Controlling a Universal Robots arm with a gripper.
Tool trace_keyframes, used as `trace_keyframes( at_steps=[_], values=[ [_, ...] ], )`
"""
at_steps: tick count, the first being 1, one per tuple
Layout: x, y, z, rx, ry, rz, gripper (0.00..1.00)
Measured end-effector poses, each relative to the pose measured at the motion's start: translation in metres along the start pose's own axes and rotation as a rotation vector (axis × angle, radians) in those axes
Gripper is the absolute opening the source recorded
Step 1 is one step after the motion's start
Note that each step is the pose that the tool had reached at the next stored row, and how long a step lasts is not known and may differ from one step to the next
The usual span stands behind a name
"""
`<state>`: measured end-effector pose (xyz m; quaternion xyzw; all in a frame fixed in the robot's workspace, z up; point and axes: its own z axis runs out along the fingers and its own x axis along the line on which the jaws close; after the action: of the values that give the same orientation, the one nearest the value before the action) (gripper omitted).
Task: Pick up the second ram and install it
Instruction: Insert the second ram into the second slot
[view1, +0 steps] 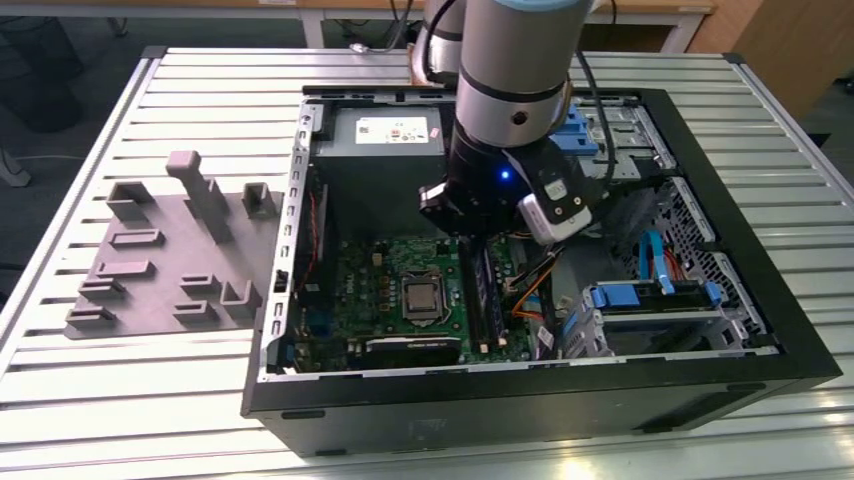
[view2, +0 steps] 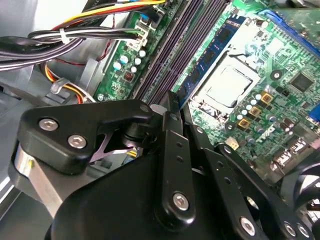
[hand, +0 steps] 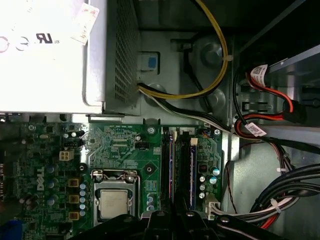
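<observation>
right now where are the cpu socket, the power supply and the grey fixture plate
cpu socket (hand: 114, 204), first wrist view, on the metal lid of the chip.
power supply (view1: 387, 130), exterior view, on its labelled top face.
grey fixture plate (view1: 160, 270), exterior view, on its flat base.

Your exterior view looks down from high above the near side of the counter (view1: 107, 100), taking in the whole open computer case (view1: 747, 330) with the arm (view1: 514, 90) rising over its middle. Your first wrist view looks almost straight down into the case from close above, onto the motherboard (hand: 125, 150) and the power supply (hand: 50, 50). Your second wrist view sits closer still, slanting across the pincer (view2: 170, 112) onto the same board. All three views share the processor socket (view1: 422, 296) and the memory slots (hand: 181, 170) beside it.
</observation>
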<state>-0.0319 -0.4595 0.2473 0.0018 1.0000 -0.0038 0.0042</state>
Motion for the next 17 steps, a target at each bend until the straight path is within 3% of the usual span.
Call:
trace_keyframes(
  at_steps=[8,17],
  values=[
    [-0.0002,-0.0073,0.0127,-0.0010,0.0021,0.000,0.14],
    [-0.0009,-0.0101,0.0161,-0.0044,0.0021,0.000,0.14]
  ],
)
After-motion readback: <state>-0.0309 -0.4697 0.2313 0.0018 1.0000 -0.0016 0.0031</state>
